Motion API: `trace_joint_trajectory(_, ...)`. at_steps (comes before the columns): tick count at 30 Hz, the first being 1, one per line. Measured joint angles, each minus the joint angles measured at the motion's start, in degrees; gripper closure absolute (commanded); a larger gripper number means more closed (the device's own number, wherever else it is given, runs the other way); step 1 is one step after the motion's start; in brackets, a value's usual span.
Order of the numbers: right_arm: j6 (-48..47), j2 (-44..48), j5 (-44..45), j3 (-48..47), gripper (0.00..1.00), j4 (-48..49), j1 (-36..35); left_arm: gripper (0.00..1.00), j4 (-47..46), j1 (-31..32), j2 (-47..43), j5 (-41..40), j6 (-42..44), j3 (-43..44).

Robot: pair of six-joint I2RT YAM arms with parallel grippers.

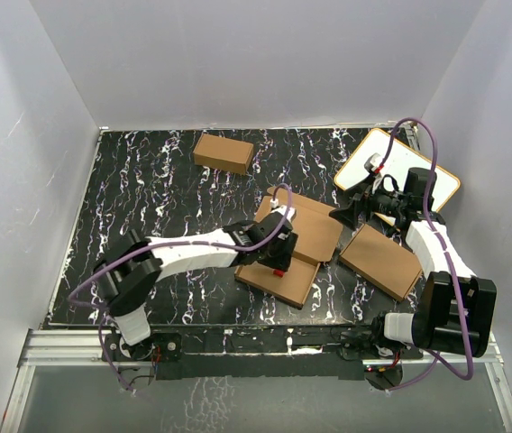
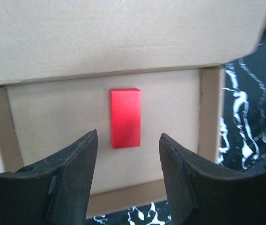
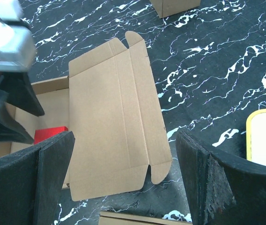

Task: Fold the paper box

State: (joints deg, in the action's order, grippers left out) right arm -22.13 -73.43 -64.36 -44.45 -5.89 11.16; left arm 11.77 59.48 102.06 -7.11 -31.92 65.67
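Paper box lies mid-table, partly formed. Its near end is a shallow tray with the side walls up, and the lid panel is folded back flat at its far end.

Left gripper hovers just above the tray, jaws apart, holding nothing. A red block lies on the tray floor, in line with the gap between its fingers.

Right gripper hangs above the box's lid at the far-right side, jaws wide, also empty.

A flat brown carton sits just right of the box. A small carton sits well beyond the box, to the far left.

Step in hand, as I read it: place the red block in the tray. If the lid is to be closed later:
- Take the lid at its free edge, between the rounded tabs.
- Swing it about the hinge crease rather than lifting the whole box.
- The left gripper should clear the tray first, then steady a wall against sliding.
- The tabs must go inside the side walls. The likely fault is a wall splaying outward.
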Motion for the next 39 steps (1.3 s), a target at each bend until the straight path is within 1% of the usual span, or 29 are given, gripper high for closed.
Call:
trace_joint_trajectory(3,0.00,0.00,-0.57,0.00,0.02,0.00,0.39,0.38,-3.93,0.00,-6.60,-0.52,2.38,-4.00)
trace_joint_trajectory(4,0.00,0.09,-0.83,0.02,0.02,0.02,0.57,0.34,-5.40,0.00,-8.63,-0.98,3.50,-5.33)
trace_joint_trajectory(6,0.02,0.44,-1.40,0.20,0.02,0.04,0.92,0.18,-9.16,0.00,-13.57,-2.56,6.73,-8.72)
trace_joint_trajectory(8,0.07,0.98,-1.79,0.31,0.02,0.04,1.14,0.07,-13.57,0.00,-18.53,-4.76,10.34,-12.76)
trace_joint_trajectory(9,0.09,1.16,-1.92,0.31,0.02,0.09,1.20,0.04,-16.17,0.00,-20.79,-5.95,11.96,-14.93)
trace_joint_trajectory(10,0.13,1.31,-2.05,0.31,0.02,0.11,1.25,0.03,-18.71,-0.15,-22.75,-7.02,13.31,-17.16)
trace_joint_trajectory(12,0.20,1.40,-2.27,0.31,0.02,0.13,1.33,0.03,-21.57,-0.98,-25.81,-8.33,15.50,-20.33)
trace_joint_trajectory(14,0.24,1.40,-2.29,0.33,0.02,0.13,1.38,0.03,-22.80,-3.39,-27.23,-7.28,16.74,-21.51)
trace_joint_trajectory(16,0.24,1.40,-2.43,0.33,0.02,0.17,1.40,0.03,-23.56,-9.03,-27.32,-2.91,16.87,-21.40)
trace_joint_trajectory(18,0.28,1.40,-2.69,0.35,0.02,0.24,1.40,0.03,-23.91,-16.24,-26.99,3.32,16.46,-21.16)
trace_joint_trajectory(21,0.44,1.40,-2.78,0.35,0.02,0.44,1.40,0.06,-24.20,-26.12,-23.19,16.09,15.06,-18.14)
trace_joint_trajectory(24,0.52,1.40,-2.95,0.35,0.02,0.50,1.40,0.10,-24.13,-31.71,-16.17,27.85,13.62,-12.44)
trace_joint_trajectory(25,0.57,1.40,-2.97,0.37,0.02,0.50,1.40,0.15,-24.11,-32.63,-14.21,30.69,13.20,-10.93)
trace_joint_trajectory(29,0.66,1.40,-3.06,0.37,0.02,0.50,1.40,0.29,-22.21,-36.41,-4.66,43.34,11.52,-2.84)
trace_joint_trajectory(30,0.68,1.40,-3.08,0.37,0.02,0.50,1.40,0.31,-20.94,-37.09,-2.12,45.92,11.54,-0.26)
trace_joint_trajectory(31,0.68,1.40,-3.08,0.37,0.02,0.52,1.40,0.32,-19.45,-37.51,0.07,47.56,11.80,2.05)
trace_joint_trajectory(35,0.72,1.40,-3.08,0.42,0.02,0.52,1.40,0.37,-9.33,-38.71,11.67,52.85,15.89,16.28)
trace_joint_trajectory(39,0.83,1.40,-3.08,0.42,0.02,0.52,1.40,0.42,-2.10,-38.84,18.62,55.43,19.43,23.17)
